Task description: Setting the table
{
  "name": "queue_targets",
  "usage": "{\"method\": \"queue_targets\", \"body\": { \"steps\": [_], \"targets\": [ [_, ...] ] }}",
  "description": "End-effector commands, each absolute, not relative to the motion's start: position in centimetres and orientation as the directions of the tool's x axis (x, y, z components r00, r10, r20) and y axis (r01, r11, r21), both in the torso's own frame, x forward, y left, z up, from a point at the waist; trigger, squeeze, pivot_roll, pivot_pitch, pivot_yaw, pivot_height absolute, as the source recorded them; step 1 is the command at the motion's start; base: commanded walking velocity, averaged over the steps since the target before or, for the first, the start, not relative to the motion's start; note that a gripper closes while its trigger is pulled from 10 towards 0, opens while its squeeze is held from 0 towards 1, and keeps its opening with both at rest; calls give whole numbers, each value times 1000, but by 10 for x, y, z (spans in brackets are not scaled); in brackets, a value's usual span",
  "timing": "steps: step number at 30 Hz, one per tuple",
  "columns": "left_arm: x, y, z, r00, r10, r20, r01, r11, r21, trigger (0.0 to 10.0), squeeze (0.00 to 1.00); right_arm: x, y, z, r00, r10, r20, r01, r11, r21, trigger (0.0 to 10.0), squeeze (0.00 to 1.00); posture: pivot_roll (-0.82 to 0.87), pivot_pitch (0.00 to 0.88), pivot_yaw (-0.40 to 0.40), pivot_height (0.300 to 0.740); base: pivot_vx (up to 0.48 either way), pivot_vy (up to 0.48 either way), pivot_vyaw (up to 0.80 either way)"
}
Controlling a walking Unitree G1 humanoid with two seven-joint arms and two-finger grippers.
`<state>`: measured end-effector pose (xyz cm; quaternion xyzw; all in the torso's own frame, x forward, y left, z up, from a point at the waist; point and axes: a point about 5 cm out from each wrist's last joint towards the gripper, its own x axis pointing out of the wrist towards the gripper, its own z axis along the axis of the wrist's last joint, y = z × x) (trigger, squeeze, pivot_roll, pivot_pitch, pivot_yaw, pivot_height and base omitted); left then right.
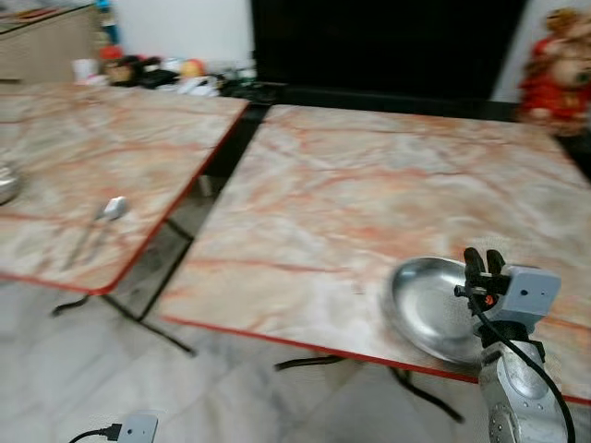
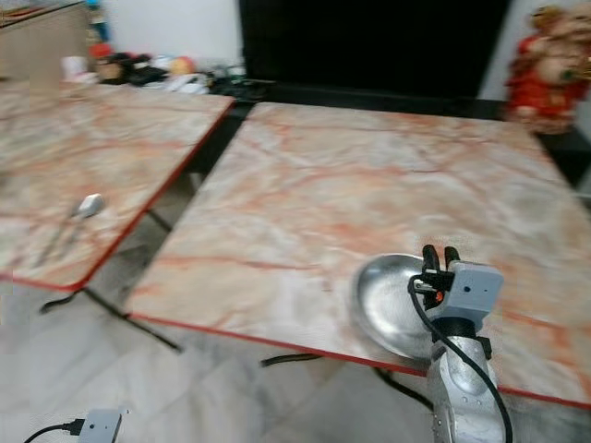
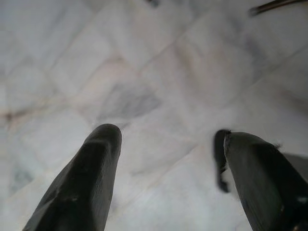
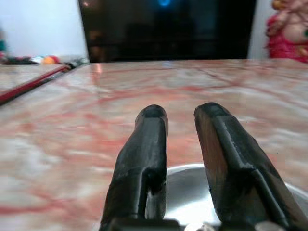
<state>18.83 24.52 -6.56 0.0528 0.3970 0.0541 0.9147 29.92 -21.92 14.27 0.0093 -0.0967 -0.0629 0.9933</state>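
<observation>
A shallow steel bowl [image 1: 427, 305] lies on the right marble table [image 1: 351, 203], near its red front edge. My right gripper [image 1: 485, 263] stands at the bowl's near right rim, fingers close together and shut on that rim; the right wrist view has the two black fingers [image 4: 149, 139] over the bowl [image 4: 185, 192]. A metal spoon [image 1: 109, 210] lies on the left marble table [image 1: 92, 148]. My left gripper [image 3: 168, 144] hangs open over the pale floor, holding nothing.
A gap with black table legs [image 1: 152, 309] separates the two tables. My left gripper's wrist camera shows above the floor in front. Clutter [image 1: 166, 74] and a dark screen [image 1: 388, 46] stand at the back, a red figure [image 1: 554, 69] at the far right. Another steel dish [image 1: 7, 185] is at the left edge.
</observation>
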Motion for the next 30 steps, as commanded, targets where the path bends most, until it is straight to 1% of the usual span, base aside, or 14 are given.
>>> {"method": "queue_targets", "body": {
  "steps": [1,16,30],
  "targets": [
    [188,242,-67,672,128,-729,-38,990,139,10000,0,296,-227,142,969,-153,194,149,988,37,10000,0,-36,126,13,740,0,480,0],
    [182,241,-70,666,126,-736,-41,990,133,10000,0,304,-213,149,973,-98,208,97,995,15,10000,0,-36,138,-1,740,0,480,0],
    [177,237,-73,658,111,-745,-28,992,124,10000,0,304,-207,146,976,-90,199,89,996,12,10000,0,-44,118,-1,740,0,480,0]
  ]
}}
